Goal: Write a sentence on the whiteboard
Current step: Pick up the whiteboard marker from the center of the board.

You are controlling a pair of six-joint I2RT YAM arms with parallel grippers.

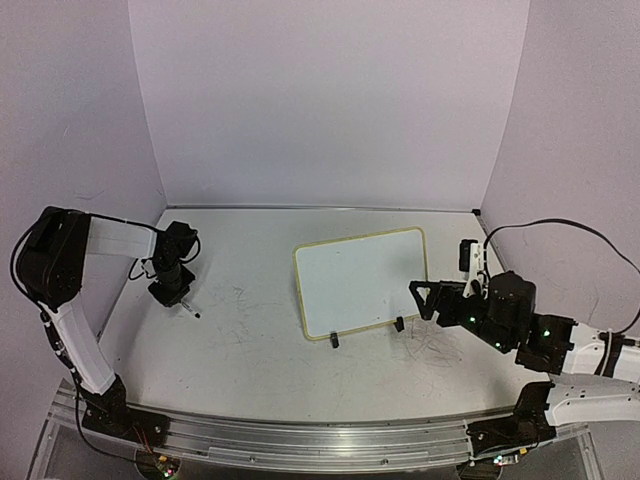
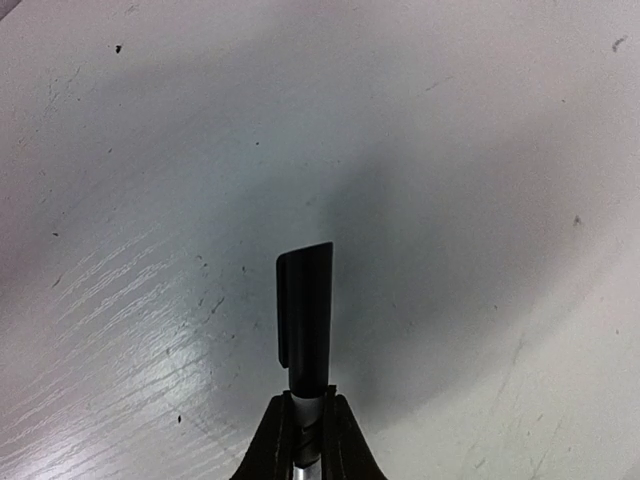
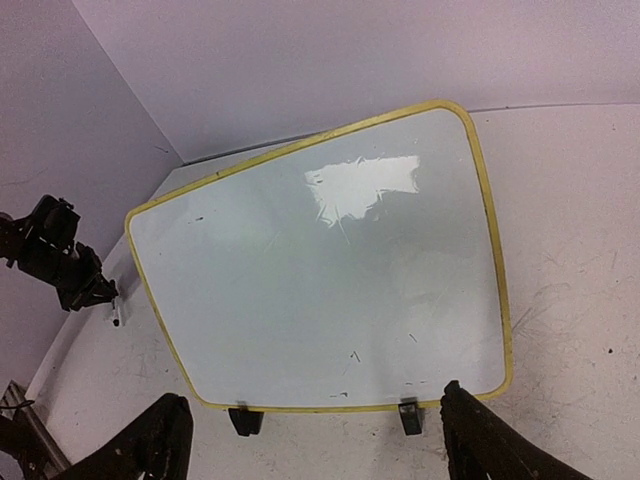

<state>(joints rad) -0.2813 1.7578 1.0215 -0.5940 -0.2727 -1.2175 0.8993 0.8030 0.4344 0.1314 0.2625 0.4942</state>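
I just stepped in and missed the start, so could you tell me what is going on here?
The left claw is shut on a marker over the left side of the table, well apart from the whiteboard. The right claw is open beside the board's near right corner. The board shows no lettering, so the sentence is not yet written.

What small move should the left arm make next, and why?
Probably lift the black marker clear of the scuffed white table and bring it toward the small yellow-rimmed whiteboard. The left gripper is shut on the marker, and the board shows no writing yet.
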